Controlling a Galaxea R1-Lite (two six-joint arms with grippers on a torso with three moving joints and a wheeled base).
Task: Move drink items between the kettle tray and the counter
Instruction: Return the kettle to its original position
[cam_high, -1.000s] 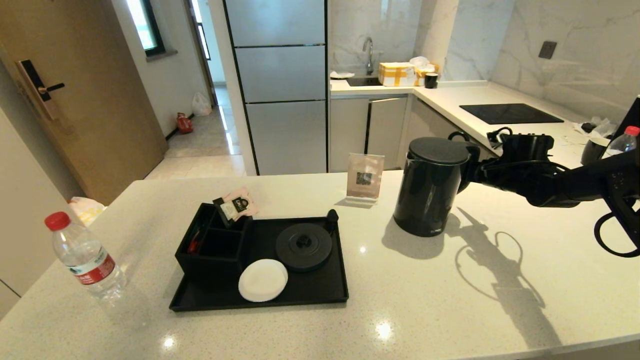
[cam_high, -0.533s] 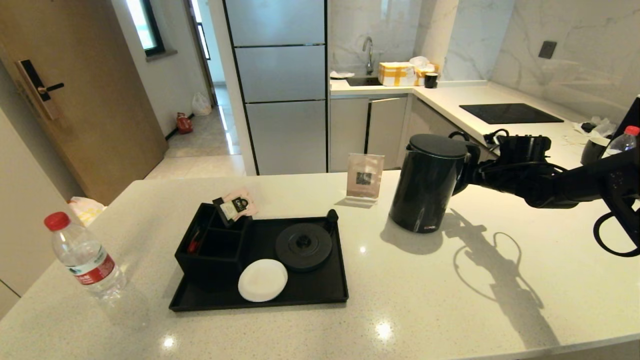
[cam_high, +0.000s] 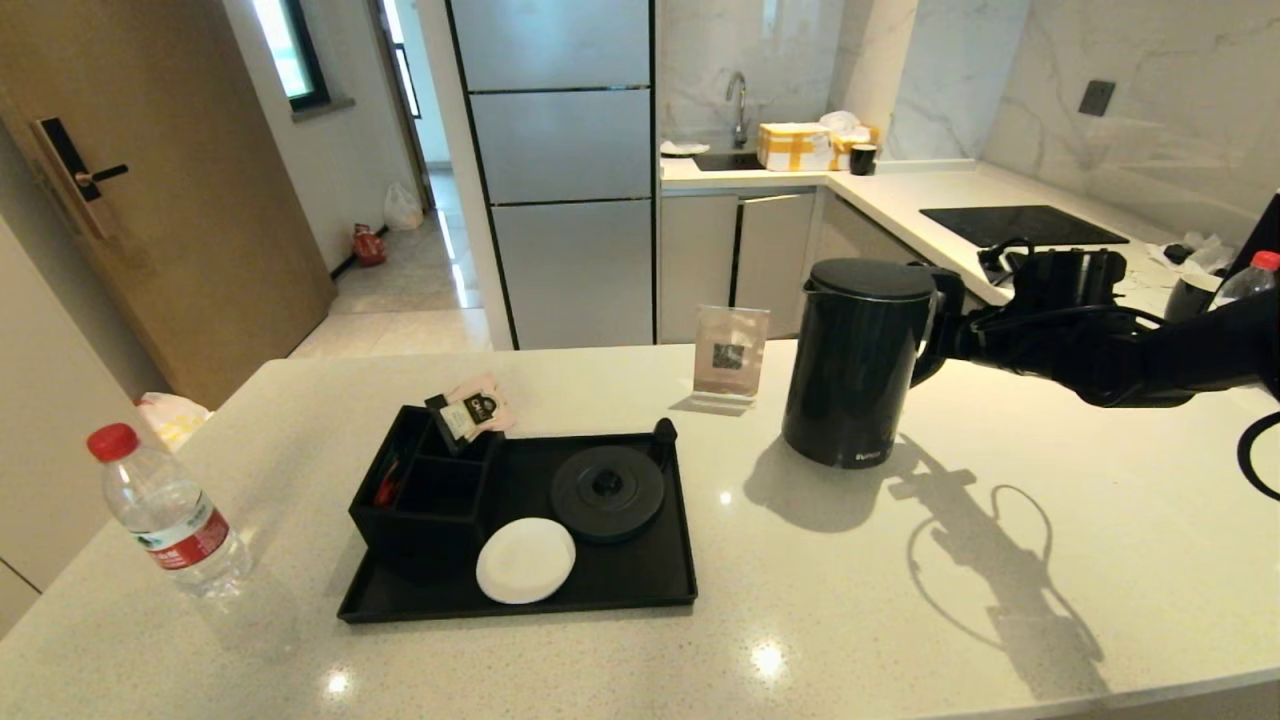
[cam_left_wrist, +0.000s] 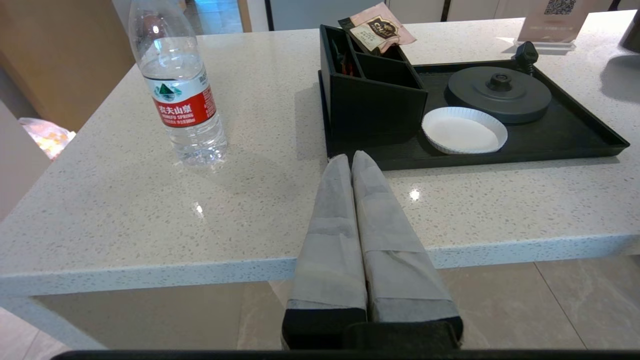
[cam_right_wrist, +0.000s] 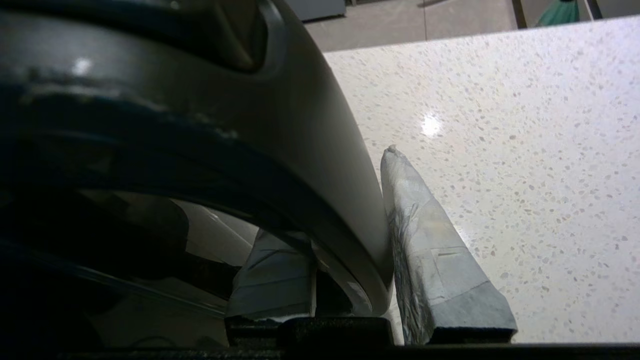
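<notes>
A tall matte black kettle stands upright at the back right of the pale speckled counter, right of the kettle tray. My right gripper is shut on its loop handle, one finger inside the loop and one outside; whether the kettle's foot touches the counter I cannot tell. The round kettle base on the tray is bare. A clear water bottle with a red cap stands on the counter left of the tray. My left gripper is shut and empty, at the counter's front edge.
The tray also holds a black divided box with sachets and a white disc. A small sign stand stands just left of the kettle. Another bottle is at the far right, with a black hob behind.
My right gripper has closed on the kettle's handle. The kettle tilted slightly, then came upright again and sits slightly higher in the view. The left arm has not moved.
</notes>
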